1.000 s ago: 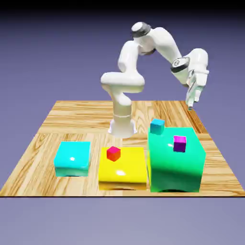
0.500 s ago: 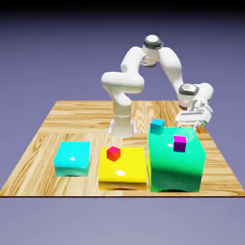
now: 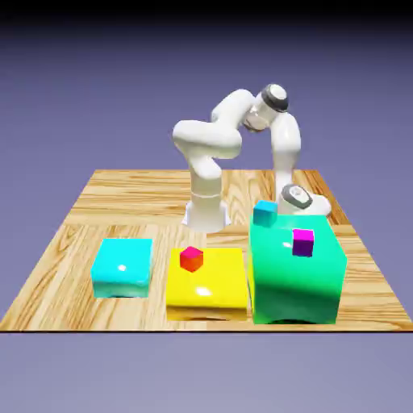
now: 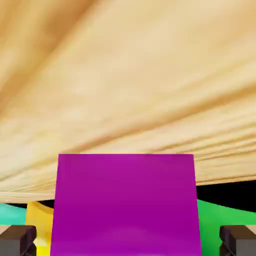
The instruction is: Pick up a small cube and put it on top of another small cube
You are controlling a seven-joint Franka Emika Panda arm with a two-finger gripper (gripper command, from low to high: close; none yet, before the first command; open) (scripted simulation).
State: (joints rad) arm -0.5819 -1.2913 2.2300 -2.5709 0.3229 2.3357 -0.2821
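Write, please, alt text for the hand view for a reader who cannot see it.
A small violet-purple cube fills the lower middle, between the end effector's two grey fingertips, which stand clear of its sides. Blurred wooden table fills the rest, with slivers of a yellow block and a green block.

Gripper (image 4: 128, 240) hidden behind green block (image 3: 297, 278) in exterior view; in hand view, fingertips (image 4: 17, 240) cut by bottom edge, small cube (image 4: 126, 205) cropped below, contact impossible to tell
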